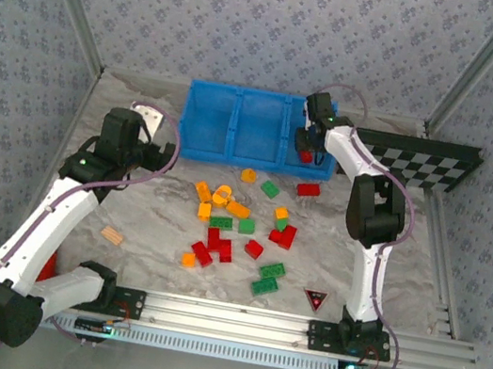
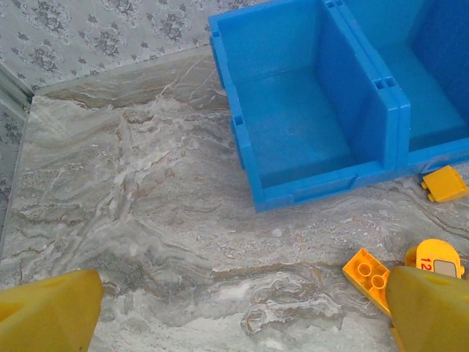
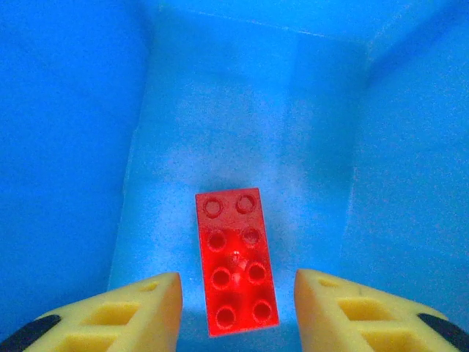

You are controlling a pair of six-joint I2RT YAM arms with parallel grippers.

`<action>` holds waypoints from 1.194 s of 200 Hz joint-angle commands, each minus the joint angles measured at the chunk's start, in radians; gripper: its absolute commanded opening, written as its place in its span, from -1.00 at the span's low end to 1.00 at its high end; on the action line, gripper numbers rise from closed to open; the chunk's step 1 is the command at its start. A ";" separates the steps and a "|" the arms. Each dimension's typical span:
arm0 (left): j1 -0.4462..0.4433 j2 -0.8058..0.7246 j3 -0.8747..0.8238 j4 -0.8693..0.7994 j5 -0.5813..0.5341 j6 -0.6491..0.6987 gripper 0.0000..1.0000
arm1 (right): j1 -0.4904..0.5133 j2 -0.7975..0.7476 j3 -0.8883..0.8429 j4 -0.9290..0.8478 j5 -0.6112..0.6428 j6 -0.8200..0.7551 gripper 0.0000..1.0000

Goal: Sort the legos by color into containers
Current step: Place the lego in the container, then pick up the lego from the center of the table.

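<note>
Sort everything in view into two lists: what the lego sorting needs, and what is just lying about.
Job:
loose red, green and orange legos
red lego lying in the bin's right compartment
blue three-compartment bin

Lying about:
checkerboard
tan block
small black triangle marker

Bright, even light w/ soft shadows; rt wrist view tinted blue, fingers [image 3: 110,315] slightly soft at btm.
</note>
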 commanded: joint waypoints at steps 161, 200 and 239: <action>-0.006 -0.056 0.005 0.005 0.023 0.000 0.98 | 0.003 -0.439 -0.571 0.023 -0.114 0.152 0.48; -0.008 -0.063 -0.002 0.003 0.023 0.004 0.98 | 0.003 -0.374 -0.593 0.075 -0.096 0.134 0.83; -0.009 -0.064 -0.006 0.002 0.015 0.007 0.98 | 0.007 -0.320 -0.595 0.115 -0.079 0.131 1.00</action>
